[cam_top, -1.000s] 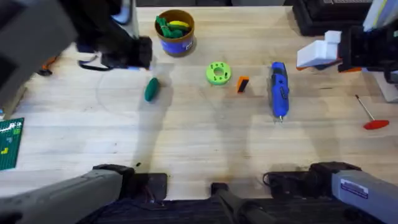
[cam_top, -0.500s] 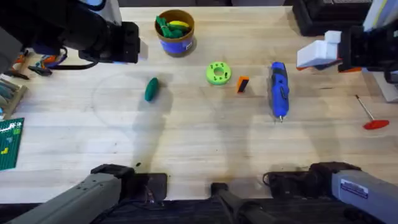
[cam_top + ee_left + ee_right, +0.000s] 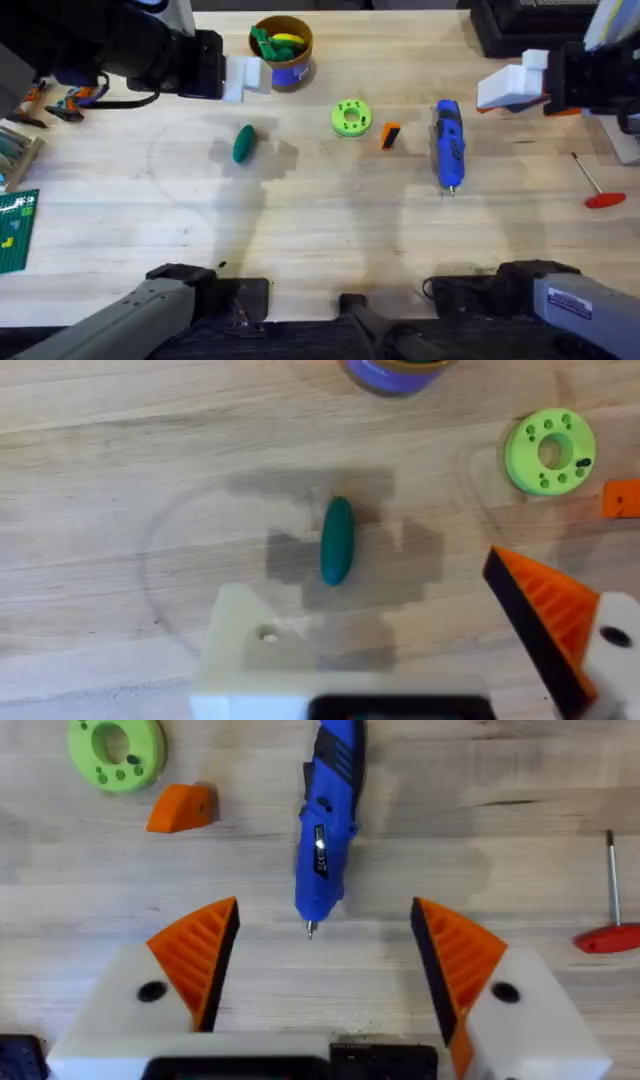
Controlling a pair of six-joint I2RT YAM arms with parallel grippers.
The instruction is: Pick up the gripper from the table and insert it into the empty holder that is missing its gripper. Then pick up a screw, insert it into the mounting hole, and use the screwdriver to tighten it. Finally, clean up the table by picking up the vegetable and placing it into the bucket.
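The gripper (image 3: 390, 135) lies on the table (image 3: 320, 230) between the lime-green disc (image 3: 350, 117) and the screwdriver (image 3: 447, 143). It looks light, stiff and smooth, so it is best pinched across its flat sides. The right gripper (image 3: 325, 965) has its jaws wide open, and the left gripper (image 3: 420, 650), open too, lacks one orange tip on its holder (image 3: 250, 650).

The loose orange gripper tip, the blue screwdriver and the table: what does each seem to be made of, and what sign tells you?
Gripper tip: apparently matte orange plastic, black on one side, no gloss.
Screwdriver: likely moulded blue plastic body, slight sheen, with a thin metal-looking tip.
Table: pale wood, visible grain lines and plank seams.
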